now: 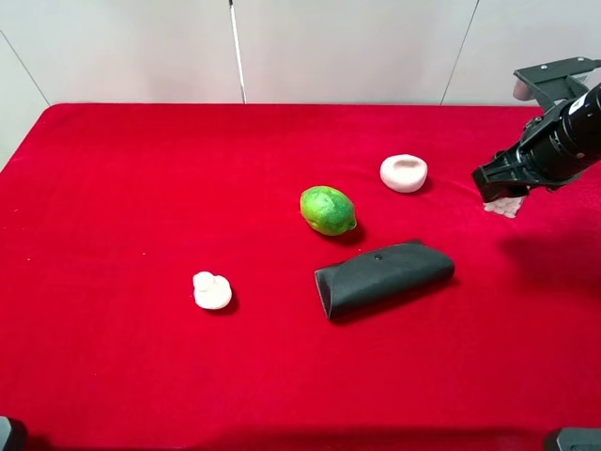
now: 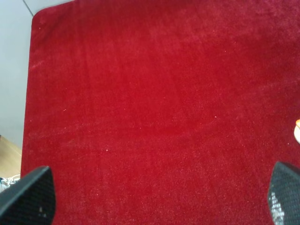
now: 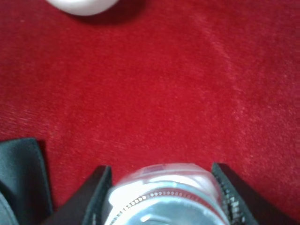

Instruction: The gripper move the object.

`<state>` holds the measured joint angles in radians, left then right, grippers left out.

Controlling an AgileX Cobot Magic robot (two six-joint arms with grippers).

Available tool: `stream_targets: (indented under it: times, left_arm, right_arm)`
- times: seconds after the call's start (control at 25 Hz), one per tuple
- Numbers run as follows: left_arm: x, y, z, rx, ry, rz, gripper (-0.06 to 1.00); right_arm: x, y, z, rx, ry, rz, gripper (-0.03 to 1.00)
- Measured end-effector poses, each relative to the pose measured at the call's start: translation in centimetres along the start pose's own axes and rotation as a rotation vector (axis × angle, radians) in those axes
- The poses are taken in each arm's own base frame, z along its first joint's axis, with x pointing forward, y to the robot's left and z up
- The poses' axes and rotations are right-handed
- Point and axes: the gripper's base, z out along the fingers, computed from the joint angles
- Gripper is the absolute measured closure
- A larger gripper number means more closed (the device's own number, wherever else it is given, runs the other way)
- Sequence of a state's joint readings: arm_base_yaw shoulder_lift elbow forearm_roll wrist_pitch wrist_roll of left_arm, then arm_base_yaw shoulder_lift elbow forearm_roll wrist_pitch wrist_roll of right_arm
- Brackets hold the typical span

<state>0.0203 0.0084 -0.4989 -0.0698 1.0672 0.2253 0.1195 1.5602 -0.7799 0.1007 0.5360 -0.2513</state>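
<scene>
The small clear glass bottle (image 1: 505, 206) with white pills shows just under my right gripper (image 1: 500, 191) at the right side of the red cloth. In the right wrist view the bottle (image 3: 164, 187) fills the space between the two black jaws, silver cap rim toward the camera, and both jaws press its sides. Whether it touches the cloth cannot be told. My left gripper (image 2: 159, 197) is open and empty over bare red cloth; it is out of the exterior high view.
A green fruit (image 1: 328, 209) lies mid-table. A pale pink-white bowl piece (image 1: 404, 173) sits left of the right gripper and shows in the right wrist view (image 3: 84, 5). A black pouch (image 1: 383, 278) lies in front of the fruit. A white knobbed lump (image 1: 212, 290) sits front left.
</scene>
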Motion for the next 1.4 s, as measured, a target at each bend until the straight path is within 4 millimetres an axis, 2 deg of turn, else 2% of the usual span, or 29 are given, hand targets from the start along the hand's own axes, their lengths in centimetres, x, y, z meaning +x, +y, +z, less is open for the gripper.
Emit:
stream_targets:
  times: [0.52, 0.96, 1.4]
  left_arm:
    - [0.0, 0.0, 0.0, 0.000, 0.000, 0.000, 0.07]
    - [0.0, 0.0, 0.0, 0.000, 0.000, 0.000, 0.07]
    - [0.0, 0.0, 0.0, 0.000, 0.000, 0.000, 0.07]
  right_arm:
    - [0.8, -0.2, 4.2, -0.011, 0.117, -0.003, 0.61]
    - [0.6, -0.3, 4.5, -0.002, 0.093, -0.006, 0.61]
    - [1.8, -0.2, 5.5, 0.011, 0.066, -0.005, 0.61]
